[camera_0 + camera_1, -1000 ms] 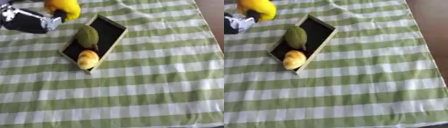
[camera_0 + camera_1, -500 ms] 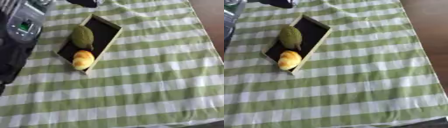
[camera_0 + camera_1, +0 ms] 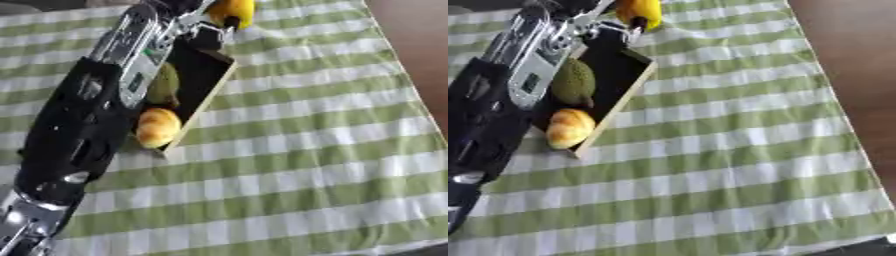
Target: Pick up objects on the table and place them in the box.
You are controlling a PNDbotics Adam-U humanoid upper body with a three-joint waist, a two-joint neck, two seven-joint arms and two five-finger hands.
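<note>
1. Left arm [image 3: 87, 120], black w/ silver plates, runs from lower left of frame up to the upper centre, crossing over the left side of the box.
2. Left hand [image 3: 619, 25] sits at the top of frame, fingers curled round a yellow rounded fruit-like object [image 3: 642, 10]. Holding it, as far as I can tell; fingertips partly lost in blur.
3. The yellow object is just past the far (upper) end of the shallow dark box w/ pale wooden rim [image 3: 627, 92], hanging about over that end's edge, not yet inside.
4. Already in the box: a green bumpy oval fruit [image 3: 573, 82] mid-box, and a golden-orange rounded bun-like item [image 3: 569, 128] at the near end, lower left. They are close together; can't tell if touching.
5. Key relation: the box's long axis runs diagonally, upper right to lower left. The free dark floor lies at the upper end, directly below-left of the held object. So the drop spot is toward lower left from the hand, a short way along that axis, short of the green fruit.
6. Judgement: step in hand = carry and release; the left hand is the only one placed for it. Right hand shows in neither view.
7. Surface: green-and-white checked cloth [image 3: 297, 150]; no other loose items visible on it.
</note>
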